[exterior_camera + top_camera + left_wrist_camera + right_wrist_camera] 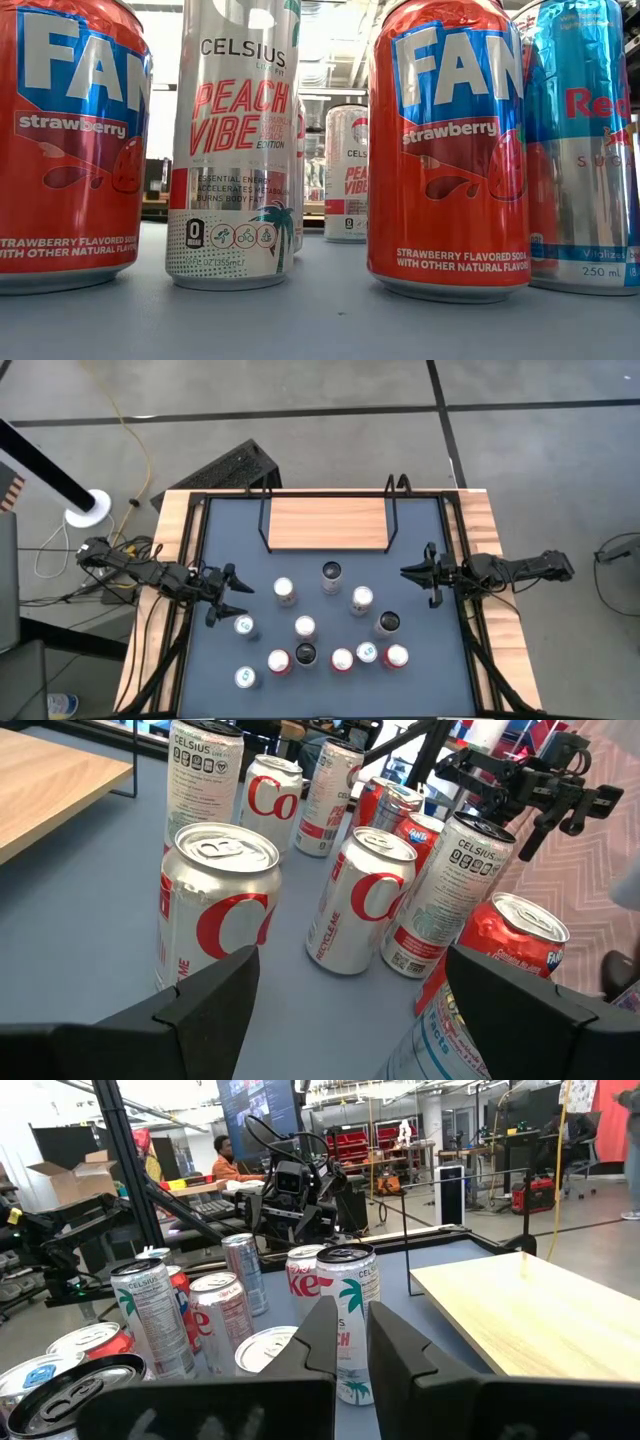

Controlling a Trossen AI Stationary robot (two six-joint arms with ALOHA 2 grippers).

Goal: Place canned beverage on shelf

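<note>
Reaching had barely begun: the left gripper (236, 601) stood open and empty, the nearest can (245, 626) just ahead of it, the shelf (327, 522) bare beyond. Next it needed to straddle that can. The right gripper (411, 572) waited nearly shut, holding nothing.

The shelf (328, 523) is a light-wood board with a smooth, matt grain, and its thin black rod uprights (391, 512) look like metal, while the table rim (171, 538) is a similar pale wood around a flat, matt blue-grey table mat (420, 660). The cans are glossy metal: the strawberry soda can (449, 150) has a shiny printed red skin, the Peach Vibe can (232, 140) a silvery sheen, and the Coke can (213, 905) a brushed aluminium top. Both grippers' fingers (215, 990) are dark, matt plastic.
</note>
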